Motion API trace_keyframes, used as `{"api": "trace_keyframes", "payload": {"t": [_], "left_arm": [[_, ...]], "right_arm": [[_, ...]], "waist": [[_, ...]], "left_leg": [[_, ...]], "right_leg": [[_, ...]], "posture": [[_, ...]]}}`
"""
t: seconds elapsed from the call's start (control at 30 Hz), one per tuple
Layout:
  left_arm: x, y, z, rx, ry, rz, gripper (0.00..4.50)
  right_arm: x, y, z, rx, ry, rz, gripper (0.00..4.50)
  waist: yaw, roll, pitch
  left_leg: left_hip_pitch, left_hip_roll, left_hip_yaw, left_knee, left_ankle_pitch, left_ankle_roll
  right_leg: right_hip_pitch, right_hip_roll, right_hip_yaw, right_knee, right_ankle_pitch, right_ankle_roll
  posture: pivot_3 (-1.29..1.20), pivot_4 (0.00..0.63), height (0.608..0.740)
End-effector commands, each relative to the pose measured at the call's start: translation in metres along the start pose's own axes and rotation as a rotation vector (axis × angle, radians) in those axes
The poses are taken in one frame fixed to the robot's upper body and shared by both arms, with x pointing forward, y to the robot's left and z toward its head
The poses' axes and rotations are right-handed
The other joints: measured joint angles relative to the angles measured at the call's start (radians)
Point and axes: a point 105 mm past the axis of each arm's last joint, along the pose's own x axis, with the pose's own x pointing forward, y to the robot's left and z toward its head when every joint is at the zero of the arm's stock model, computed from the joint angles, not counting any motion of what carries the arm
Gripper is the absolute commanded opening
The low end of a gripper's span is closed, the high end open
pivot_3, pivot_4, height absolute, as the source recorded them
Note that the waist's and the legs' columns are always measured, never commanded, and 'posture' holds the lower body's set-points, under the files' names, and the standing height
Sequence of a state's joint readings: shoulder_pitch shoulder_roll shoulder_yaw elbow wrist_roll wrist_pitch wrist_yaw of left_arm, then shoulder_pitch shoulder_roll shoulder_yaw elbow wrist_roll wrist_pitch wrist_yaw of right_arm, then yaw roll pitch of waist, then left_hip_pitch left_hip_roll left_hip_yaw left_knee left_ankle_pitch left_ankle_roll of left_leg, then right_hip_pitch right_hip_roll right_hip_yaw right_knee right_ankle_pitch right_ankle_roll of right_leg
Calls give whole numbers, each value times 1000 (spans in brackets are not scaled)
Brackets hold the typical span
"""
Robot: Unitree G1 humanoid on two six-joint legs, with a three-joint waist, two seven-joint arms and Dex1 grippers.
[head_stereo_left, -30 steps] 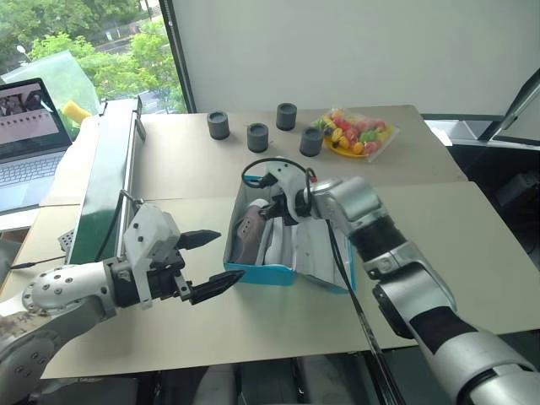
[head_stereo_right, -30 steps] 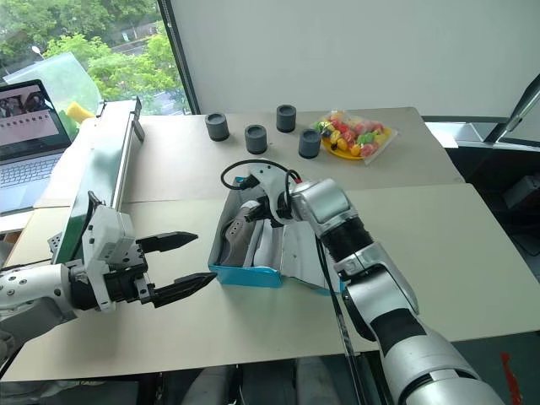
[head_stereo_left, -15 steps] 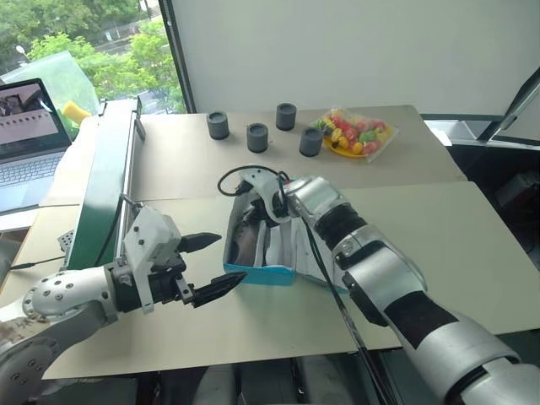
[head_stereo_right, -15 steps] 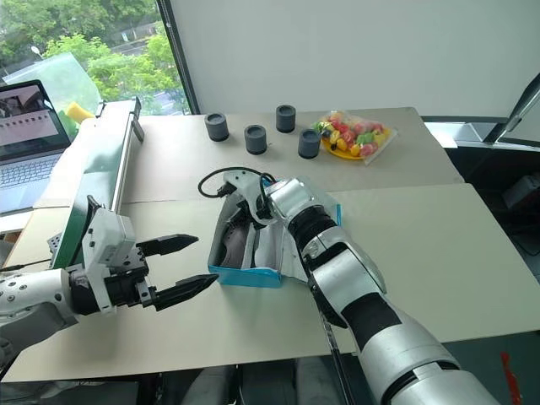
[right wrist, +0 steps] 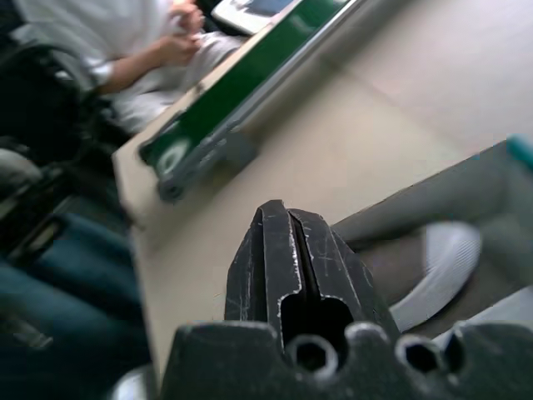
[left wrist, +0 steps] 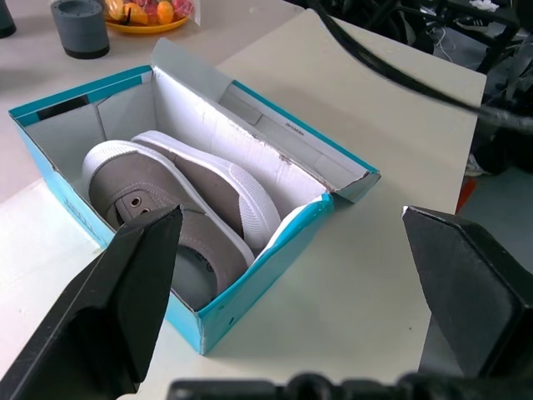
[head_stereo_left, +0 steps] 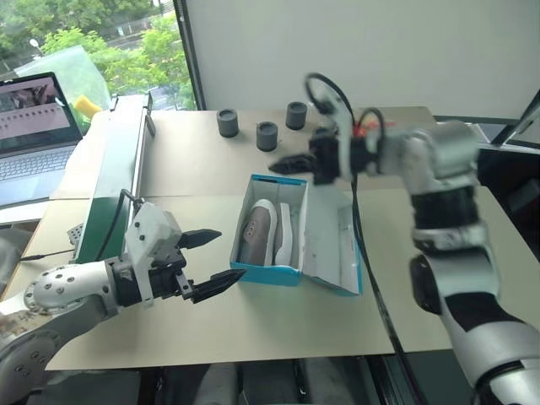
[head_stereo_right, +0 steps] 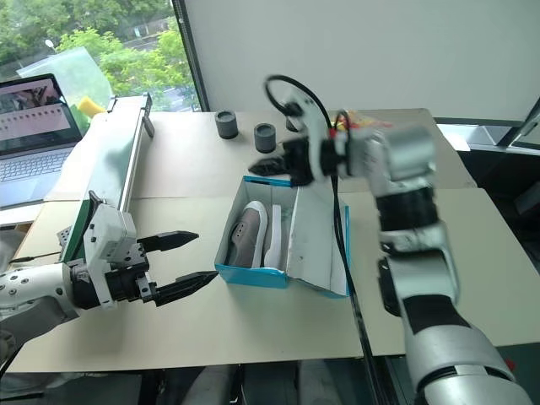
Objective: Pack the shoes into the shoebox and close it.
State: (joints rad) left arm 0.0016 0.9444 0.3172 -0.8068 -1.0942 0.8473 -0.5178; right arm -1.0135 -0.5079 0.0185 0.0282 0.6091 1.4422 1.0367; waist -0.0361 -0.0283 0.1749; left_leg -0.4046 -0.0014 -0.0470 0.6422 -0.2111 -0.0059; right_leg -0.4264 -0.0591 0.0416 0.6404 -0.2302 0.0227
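Now both shoes (head_stereo_left: 263,231) lie inside the shoebox (head_stereo_left: 321,253).

We find the top of the shoebox (head_stereo_left: 287,274) open, its lid (head_stereo_left: 331,245) lying flat to the right, with the shoes (head_stereo_left: 266,229) filling the left half. Our right gripper (head_stereo_left: 283,164) hangs over the far end, pinched together. Our left gripper (head_stereo_left: 221,256) spreads wide beside the near-left corner, the conveyor frame (head_stereo_left: 114,177) hemming its left.

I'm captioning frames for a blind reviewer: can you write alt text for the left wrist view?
An open turquoise shoebox on a beige table holds two grey sneakers side by side, its lid folded back. The left hand hovers open just short of the box, one black finger on each side.
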Motion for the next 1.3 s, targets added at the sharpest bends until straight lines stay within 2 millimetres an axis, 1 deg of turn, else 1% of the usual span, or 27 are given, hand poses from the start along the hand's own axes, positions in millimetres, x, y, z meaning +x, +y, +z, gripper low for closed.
{"api": "trace_keyframes", "payload": {"t": [0.03, 0.1, 0.17, 0.23, 0.27, 0.33, 0.4, 0.47, 0.53, 0.57, 0.6, 0.63, 0.7, 0.77, 0.87, 0.93, 0.97, 1.0, 1.03, 1.07, 1.13, 1.17, 1.2, 1.27, 1.3], "left_arm": [[-2, -2, 2, 35, -8, -26, 4500], [-3, -1, -1, 31, 4, -31, 4500], [-3, 0, -3, 29, 10, -40, 4500], [-2, 0, -3, 30, 11, -50, 4500], [-2, 1, -3, 32, 11, -53, 4500], [0, 1, -2, 34, 9, -64, 4500], [2, 2, -1, 38, 9, -78, 4500], [4, 2, -1, 44, 12, -91, 4500], [5, 3, 0, 46, 12, -100, 4500], [5, 4, 0, 48, 14, -104, 4500], [5, 4, 1, 51, 15, -108, 4500], [5, 4, 1, 52, 15, -110, 4500], [6, 5, 2, 54, 15, -116, 4500], [6, 6, 3, 54, 15, -120, 4500], [8, 8, 5, 56, 13, -126, 4500], [10, 8, 6, 59, 8, -132, 4500], [10, 8, 8, 60, 6, -136, 4500], [11, 9, 8, 62, 4, -140, 4500], [11, 9, 9, 65, 3, -144, 4500], [12, 10, 10, 65, 3, -147, 4500], [13, 11, 11, 67, 4, -152, 4500], [13, 11, 11, 68, 5, -154, 4500], [13, 11, 11, 69, 6, -156, 4500], [13, 10, 11, 71, 6, -158, 4500], [14, 10, 11, 71, 6, -158, 4500]], "right_arm": [[-16, 33, -44, -69, 106, 62, 44], [-25, 45, -71, -61, 158, 82, 44], [-32, 53, -107, -18, 233, 82, 44], [-30, 48, -142, -40, 347, -5, 44], [-29, 46, -151, -55, 378, -33, 44], [-22, 24, -178, -44, 435, -177, 44], [-14, 7, -191, -28, 424, -287, 44], [-9, -15, -201, -1, 401, -417, 44], [-8, -39, -214, 36, 377, -570, 44], [-10, -47, -220, 49, 373, -635, 44], [-11, -54, -222, 61, 346, -694, 44], [-12, -60, -220, 63, 317, -743, 44], [-17, -69, -217, 74, 259, -843, 44], [-23, -77, -208, 86, 179, -954, 44], [-30, -85, -187, 81, 35, -1081, 44], [-40, -92, -179, 97, -39, -1174, 44], [-51, -98, -176, 144, -113, -1252, 44], [-57, -101, -175, 180, -161, -1304, 44], [-63, -104, -174, 212, -217, -1344, 44], [-69, -106, -171, 259, -297, -1376, 44], [-70, -106, -166, 370, -450, -1367, 44], [-69, -106, -163, 429, -534, -1352, 44], [-67, -105, -158, 479, -615, -1318, 44], [-59, -102, -138, 631, -861, -1144, 44], [-52, -97, -124, 683, -958, -1017, 44]], "waist": [[1, 0, 0], [2, 0, 0], [-1, 0, 0], [2, 0, 0], [2, 0, 0], [-4, 0, 0], [-6, -1, -1], [-5, -2, -1], [-4, -2, -1], [-3, -2, -1], [-3, -3, -2], [-4, -8, -5], [-9, -11, -7], [-8, -11, -7], [-5, -11, -6], [-1, -9, -6], [0, -9, -5], [1, -9, -5], [1, -9, -5], [0, -9, -5], [-3, -9, -5], [-6, -8, -5], [-7, -8, -5], [-10, -6, -4], [-10, -5, -3]], "left_leg": [[1, 0, 0, 0, 0, 0], [0, 0, 0, 0, 0, 0], [1, 0, 1, 0, 0, 0], [3, 0, 1, 0, 0, 0], [3, 0, 1, 0, 0, 0], [4, 1, 3, 1, 0, 0], [5, 1, 4, 1, 0, 0], [6, 1, 4, 2, 0, 0], [6, 1, 4, 3, 0, -1], [6, 1, 4, 3, 1, -1], [5, 1, 4, 3, 0, -1], [5, 1, 4, 3, 0, -1], [6, 3, 4, 2, 0, -1], [8, 3, 4, 3, 0, -1], [13, 2, 5, 3, 1, -1], [14, 2, 5, 3, 1, 0], [14, 2, 5, 3, 1, 0], [14, 2, 5, 3, 1, 0], [13, 2, 4, 3, 1, 0], [11, 2, 5, 2, 1, 0], [5, 2, 4, 1, 1, 0], [5, 2, 4, 1, 1, 0], [5, 2, 4, 0, 1, -1], [5, 2, 4, -1, 0, -1], [4, 2, 4, -1, 0, -1]], "right_leg": [[1, 0, 0, 0, 0, 0], [1, 0, 0, 0, -1, 1], [1, 0, 1, 0, -1, 1], [3, 1, 0, 0, -2, 3], [3, 0, 0, 0, -4, 5], [3, 0, 1, 0, -6, 8], [4, 1, 3, 0, -6, 8], [5, 1, 3, 0, -6, 8], [4, 1, 4, 1, -6, 8], [4, 1, 4, 1, -6, 8], [4, 1, 4, 1, -6, 8], [4, 1, 4, 0, -6, 8], [6, 3, 4, 0, -6, 8], [7, 2, 5, 0, -5, 8], [12, 2, 6, 0, -4, 8], [13, 1, 6, 0, -7, 4], [13, 1, 6, 0, -7, 3], [13, 1, 6, 0, -7, 4], [11, 1, 5, 0, -5, 8], [9, 2, 5, 1, -5, 8], [3, 2, 5, 2, -4, 6], [2, 2, 5, 2, -1, 2], [2, 2, 5, 2, -1, 1], [2, 2, 5, 1, -1, 1], [2, 1, 5, 1, -1, 1]], "posture": [[0, 150, 740], [0, 150, 740], [0, 150, 740], [0, 150, 740], [0, 150, 740], [0, 150, 740], [0, 150, 740], [0, 150, 740], [0, 150, 740], [0, 150, 740], [0, 150, 740], [0, 150, 740], [0, 150, 740], [0, 150, 740], [0, 150, 740], [0, 150, 740], [0, 150, 740], [0, 150, 740], [0, 150, 740], [0, 150, 740], [0, 150, 740], [0, 150, 740], [0, 150, 740], [0, 150, 740], [0, 150, 740]]}}
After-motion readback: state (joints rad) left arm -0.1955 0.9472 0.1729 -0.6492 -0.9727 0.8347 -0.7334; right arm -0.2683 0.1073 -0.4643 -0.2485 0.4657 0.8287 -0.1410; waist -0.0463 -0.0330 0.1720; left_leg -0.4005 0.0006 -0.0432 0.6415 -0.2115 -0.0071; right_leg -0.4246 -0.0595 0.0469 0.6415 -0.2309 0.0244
